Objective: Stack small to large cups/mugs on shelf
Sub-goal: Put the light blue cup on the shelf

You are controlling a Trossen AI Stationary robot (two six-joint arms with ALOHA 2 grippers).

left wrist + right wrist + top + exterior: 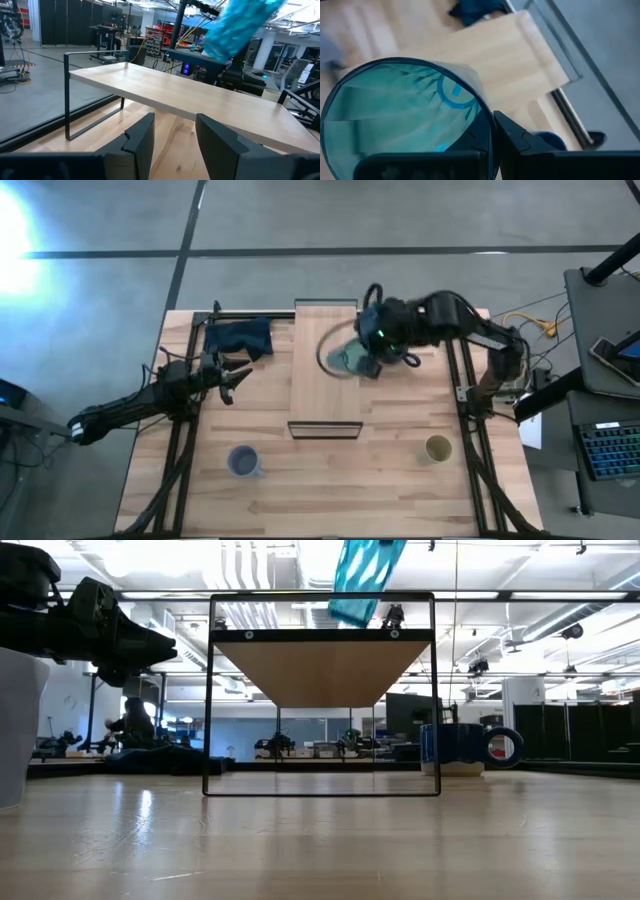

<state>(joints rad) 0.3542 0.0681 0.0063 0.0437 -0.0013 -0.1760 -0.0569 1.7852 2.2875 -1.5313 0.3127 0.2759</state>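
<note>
The light wood shelf point(325, 380) on its dark frame stands mid-table. My right gripper point(368, 358) holds the teal translucent tumbler point(347, 356) above the shelf's far half; in the low view the tumbler point(365, 575) hangs tilted above the board point(322, 668). My left gripper point(236, 376) is open and empty, left of the shelf; its fingers point(142, 142) point at the shelf point(190, 100). The pale blue-grey mug point(243, 462) stands near left, the cream-yellow cup point(438, 448) near right. The dark navy mug point(462, 745) shows right of the shelf in the low view. My right gripper holds the tumbler by its rim wall point(485, 125), which runs between the two fingers, one finger point(522, 142) outside and the other inside. The tumbler is lifted clear of the shelf and tilted, its open mouth toward the wrist camera.
A dark blue cloth point(240, 337) lies at the far left of the table, beside the shelf. Bare slatted tabletop point(340, 480) lies in front of the shelf between the two near cups. A person point(135, 725) sits in the room beyond the table.
</note>
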